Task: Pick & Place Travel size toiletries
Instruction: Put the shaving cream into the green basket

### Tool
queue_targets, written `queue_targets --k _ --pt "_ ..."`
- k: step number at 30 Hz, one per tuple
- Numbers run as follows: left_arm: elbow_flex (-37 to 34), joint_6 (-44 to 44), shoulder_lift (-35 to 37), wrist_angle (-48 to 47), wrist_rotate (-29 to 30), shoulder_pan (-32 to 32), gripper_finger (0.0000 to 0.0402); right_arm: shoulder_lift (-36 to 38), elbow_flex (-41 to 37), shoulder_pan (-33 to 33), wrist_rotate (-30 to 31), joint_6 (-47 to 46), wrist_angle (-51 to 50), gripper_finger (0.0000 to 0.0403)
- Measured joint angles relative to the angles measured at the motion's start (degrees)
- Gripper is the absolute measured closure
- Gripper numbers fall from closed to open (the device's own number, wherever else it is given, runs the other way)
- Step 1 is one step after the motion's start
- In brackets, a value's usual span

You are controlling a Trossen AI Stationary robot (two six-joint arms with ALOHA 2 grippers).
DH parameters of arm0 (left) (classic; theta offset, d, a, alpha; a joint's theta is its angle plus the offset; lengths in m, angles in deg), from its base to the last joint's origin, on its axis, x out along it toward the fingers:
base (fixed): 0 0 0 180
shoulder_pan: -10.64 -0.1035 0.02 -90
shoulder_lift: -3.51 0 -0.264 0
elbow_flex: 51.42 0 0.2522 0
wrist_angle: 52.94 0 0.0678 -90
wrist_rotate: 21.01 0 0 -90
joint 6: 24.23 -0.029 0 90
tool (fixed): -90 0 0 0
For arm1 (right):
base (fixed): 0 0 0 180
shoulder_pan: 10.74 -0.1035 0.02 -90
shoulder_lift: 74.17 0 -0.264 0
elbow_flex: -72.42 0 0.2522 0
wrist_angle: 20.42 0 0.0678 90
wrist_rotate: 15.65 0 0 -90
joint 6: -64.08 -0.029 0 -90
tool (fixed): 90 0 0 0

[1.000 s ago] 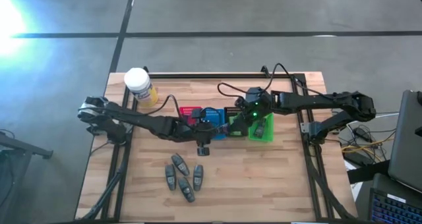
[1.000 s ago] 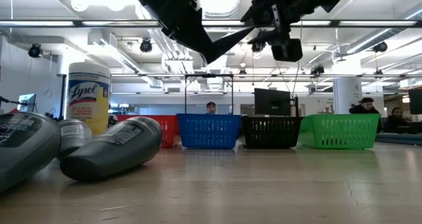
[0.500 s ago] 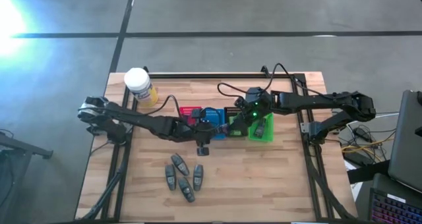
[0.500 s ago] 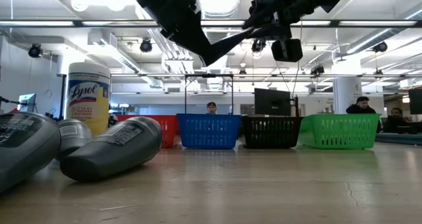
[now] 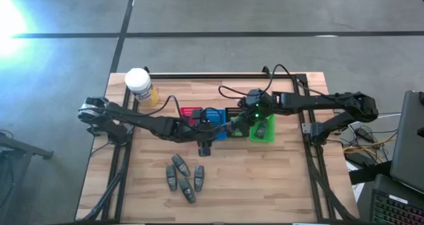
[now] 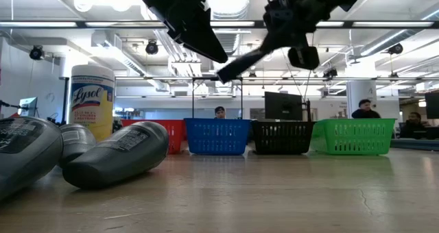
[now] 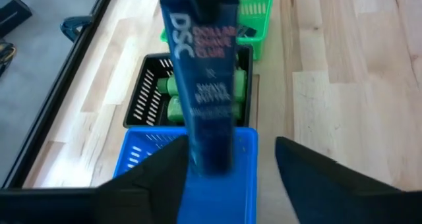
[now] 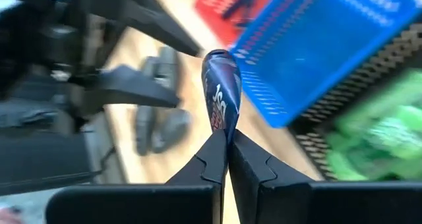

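Note:
A dark navy tube [image 7: 203,85] with white lettering hangs slanted in the air above the blue basket [image 7: 244,184], with my right gripper [image 8: 227,135] shut on it. My left gripper [image 7: 231,161] is open, its fingers standing either side of the tube's lower end; whether they touch it I cannot tell. In the low view the tube [image 6: 241,60] slopes down from my right gripper [image 6: 281,34] toward my left gripper [image 6: 209,44]. Several grey oval tubes [image 5: 184,179] lie flat on the table's near part. Bright green tubes [image 7: 175,95] lie in the black basket [image 7: 142,99]. My right gripper pinches the navy tube's wide upper end [image 8: 224,122] between its two fingers. The fingers slant down from the table's right side and lie in line with the tube. The tube reaches away beyond the fingertips, tilted, clear of table and baskets.
Red [image 5: 191,114], blue [image 5: 213,116], black [image 5: 233,114] and green [image 5: 263,129] baskets stand in a row mid-table; the green one holds a grey tube. A white-lidded yellow jar [image 5: 139,86] stands at the far left corner. Bare wood lies to the right of the grey tubes.
My right gripper has shut on the navy tube's upper end and turned a little. My left gripper has opened and let go of the tube. The tube's lower end has dropped slightly, so it slopes more steeply below the right gripper.

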State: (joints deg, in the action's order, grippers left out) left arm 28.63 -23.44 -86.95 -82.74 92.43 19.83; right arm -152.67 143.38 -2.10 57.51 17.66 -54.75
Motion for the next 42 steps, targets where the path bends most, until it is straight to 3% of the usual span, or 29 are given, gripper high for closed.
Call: queue_targets --k 7,14,18,21,28,36,42 --pt "0.02 1.26 0.17 -2.6 -0.05 0.0 0.0118 5.43 -0.01 -0.06 9.9 5.05 -14.4 0.0394" --pt "0.0 2.25 0.5 -6.25 -0.01 -0.11 0.0117 15.59 0.01 -4.54 30.99 3.31 -35.99 0.0395" --pt "0.0 2.27 0.55 -5.66 -0.03 -0.58 0.0117 16.16 -0.08 -8.39 36.5 -0.95 -44.55 0.0395" --pt "0.0 2.76 0.55 -5.62 -0.22 -1.48 0.0119 14.08 -0.35 -10.86 40.72 -2.91 -45.13 0.0395" --pt "0.02 10.57 0.55 -9.19 -7.79 -3.76 0.012 4.55 -1.08 -11.76 41.22 -1.89 -44.25 0.0395" --pt "0.02 17.4 0.57 -17.14 -8.03 -2.75 0.0122 -1.63 -1.39 -12.11 42.51 -2.66 -38.27 0.0395" --pt "0.02 21.64 0.63 -19.98 -8.03 -0.56 0.0121 -3.69 -1.86 -12.17 38.85 -1.76 -37.03 0.0394"
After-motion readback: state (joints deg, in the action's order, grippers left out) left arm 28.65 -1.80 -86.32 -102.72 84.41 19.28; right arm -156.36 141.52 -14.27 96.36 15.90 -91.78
